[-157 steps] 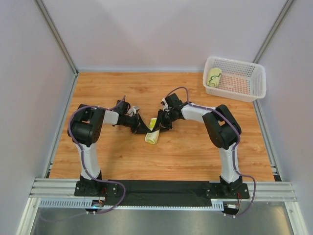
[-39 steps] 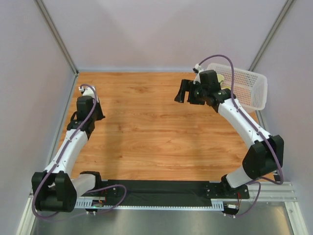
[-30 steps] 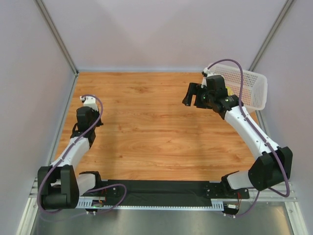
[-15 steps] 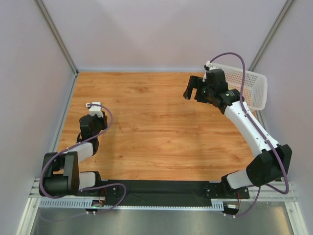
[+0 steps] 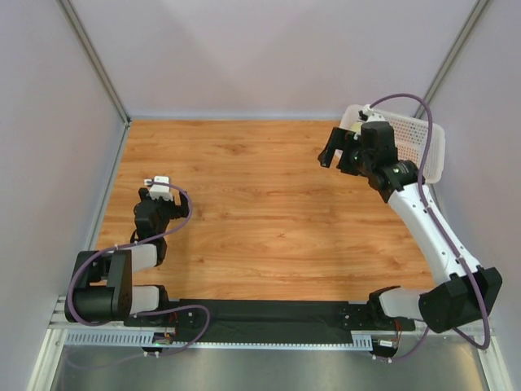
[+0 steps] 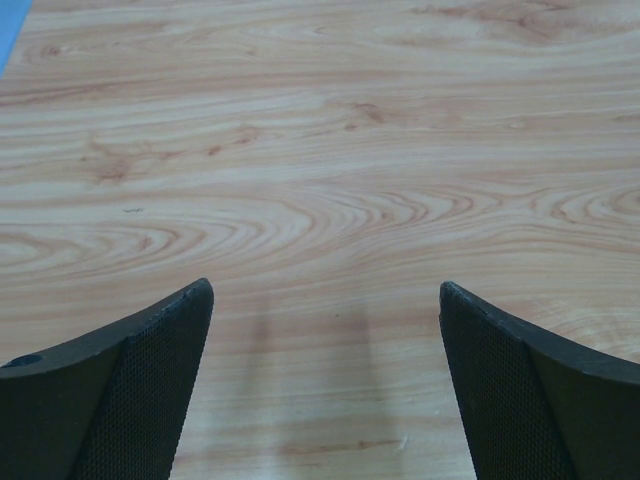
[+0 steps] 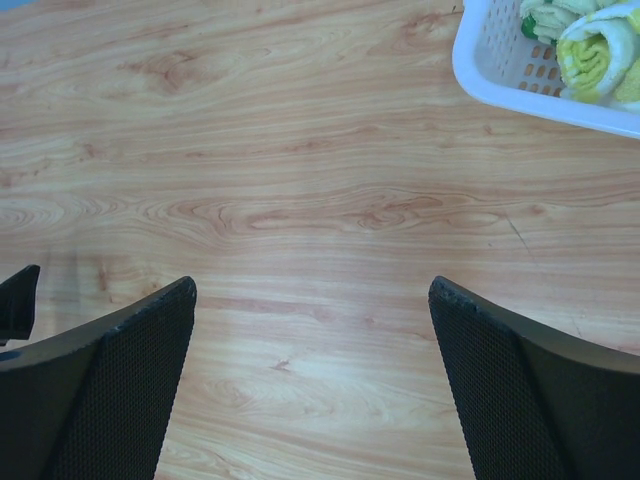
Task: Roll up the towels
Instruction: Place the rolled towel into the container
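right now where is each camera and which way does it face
top: above and behind, looking down on table, basket and both arms.
left wrist: on left arm, facing bare table; open left gripper shows.
right wrist: on right arm, facing table and rolled towels; open right gripper shows.
shared: top and right wrist both show the basket.

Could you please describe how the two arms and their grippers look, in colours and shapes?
The left arm and the right arm have white links and black joints; a purple cable runs along each. The left gripper and the right gripper each have two black curved fingers with fine mesh-textured inner faces.
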Tool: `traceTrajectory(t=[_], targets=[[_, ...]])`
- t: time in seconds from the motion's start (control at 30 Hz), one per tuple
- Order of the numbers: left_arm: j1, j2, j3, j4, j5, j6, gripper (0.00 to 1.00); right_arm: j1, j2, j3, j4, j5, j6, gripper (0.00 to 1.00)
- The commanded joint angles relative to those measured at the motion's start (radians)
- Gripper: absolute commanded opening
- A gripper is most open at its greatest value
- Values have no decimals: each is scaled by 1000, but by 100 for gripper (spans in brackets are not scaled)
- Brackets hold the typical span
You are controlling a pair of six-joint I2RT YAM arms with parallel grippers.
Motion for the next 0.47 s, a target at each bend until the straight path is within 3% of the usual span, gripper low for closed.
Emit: traceTrajectory(t=[0.0,0.13,0.43], targets=[[-4,-11,9,61,10,17,100,-6,-89,-68,83,22,21,100],[-4,-9,7,72,10,16,99,-4,-147,-144,181,63,47,100],[-4,-5,6,79,7,16,100,-4,-172,-163,193,138,26,100]])
